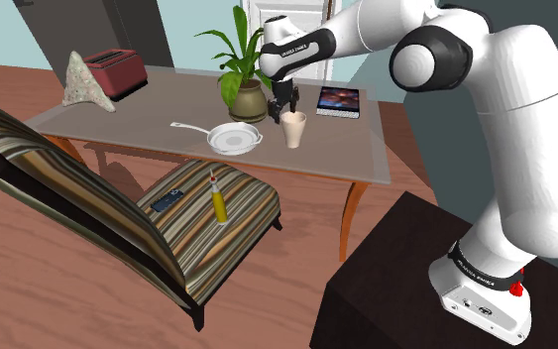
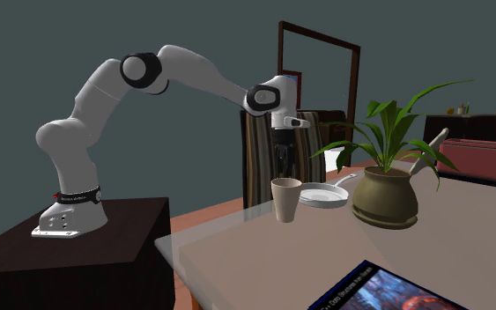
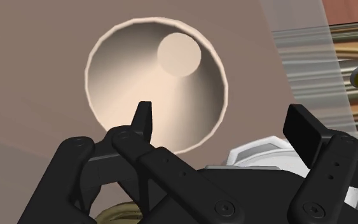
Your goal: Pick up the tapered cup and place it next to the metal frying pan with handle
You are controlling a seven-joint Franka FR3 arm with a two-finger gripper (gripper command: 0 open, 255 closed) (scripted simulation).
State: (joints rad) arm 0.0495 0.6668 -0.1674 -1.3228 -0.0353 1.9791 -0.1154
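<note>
Fingers (image 3: 144,121) of the black gripper (image 3: 222,124) are standing open and apart, holding nothing. The gripper (image 1: 282,105) is hovering just above a beige tapered cup (image 1: 293,130), which is sitting upright on a grey-brown table (image 1: 346,151). In the wrist view the camera is looking straight down into the cup (image 3: 155,83): one finger is hanging over its open mouth and the other is lying outside its rim.

The cup is standing just beside a white frying pan (image 1: 234,138), on the shoulder view's right of it; the pan's handle is pointing toward that view's left. A potted plant (image 1: 243,79) is sitting close behind both. A book with a colourful cover (image 1: 338,101) is lying farther back, and a red toaster (image 1: 116,71) is resting at the table's far left end.

In the second exterior view the gripper (image 2: 281,160) is pointing down over the cup (image 2: 285,200), with the pan (image 2: 322,195) and the plant (image 2: 387,180) beside it.

A striped chair is standing in front of the table, carrying a yellow bottle (image 1: 218,201).
</note>
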